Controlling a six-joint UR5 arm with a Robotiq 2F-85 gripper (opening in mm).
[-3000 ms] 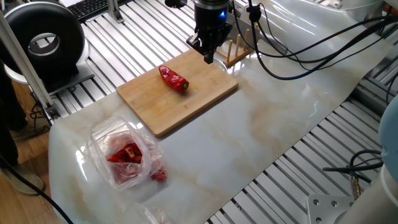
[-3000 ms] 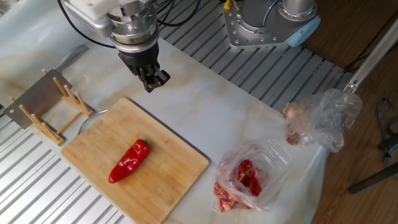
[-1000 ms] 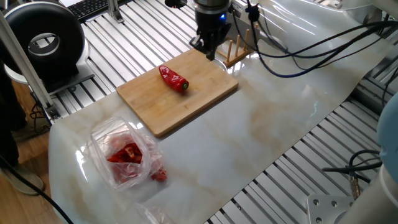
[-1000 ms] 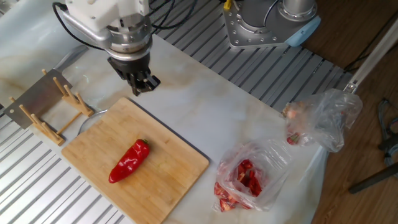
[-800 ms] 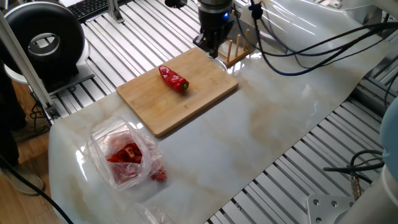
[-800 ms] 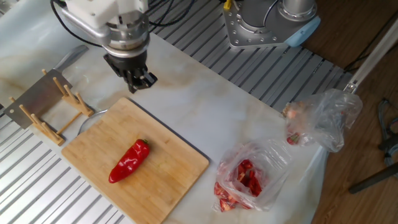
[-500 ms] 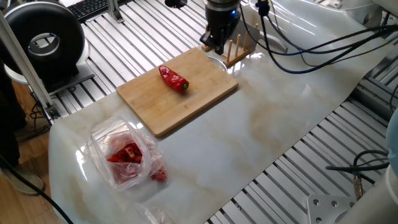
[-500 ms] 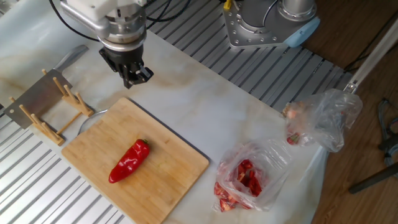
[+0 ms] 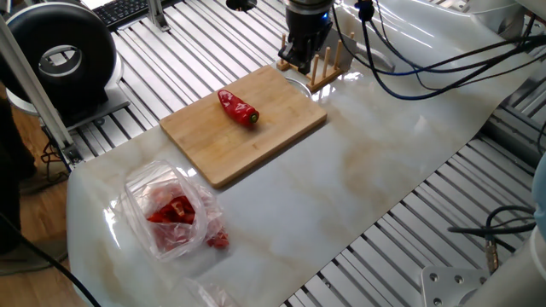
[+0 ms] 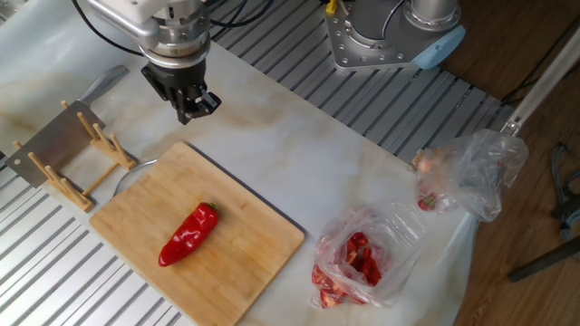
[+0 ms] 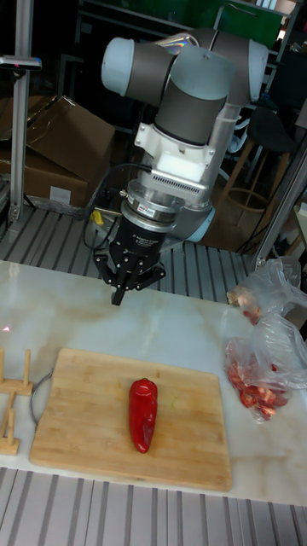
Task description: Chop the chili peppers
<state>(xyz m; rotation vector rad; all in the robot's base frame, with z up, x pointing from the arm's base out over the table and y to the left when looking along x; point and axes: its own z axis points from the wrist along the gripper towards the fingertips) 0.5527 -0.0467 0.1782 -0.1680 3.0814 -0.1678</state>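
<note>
One whole chili pepper (image 10: 188, 234) lies on the wooden cutting board (image 10: 245, 263), uncut.

The gripper (image 10: 189, 110) hangs above the bench (image 10: 299, 154) just past the board's far edge, near the wooden rack (image 10: 86, 163) that holds a flat metal blade (image 10: 50, 143); its fingers are clenched together and hold nothing. The pepper rests near the middle of the board, its green stem end pointing toward the board's far edge. Off the board's other end, on the side away from the rack, sit a clear plastic bag with red pieces (image 10: 362, 258) and, farther off, a second crumpled clear bag (image 10: 471, 172).
</note>
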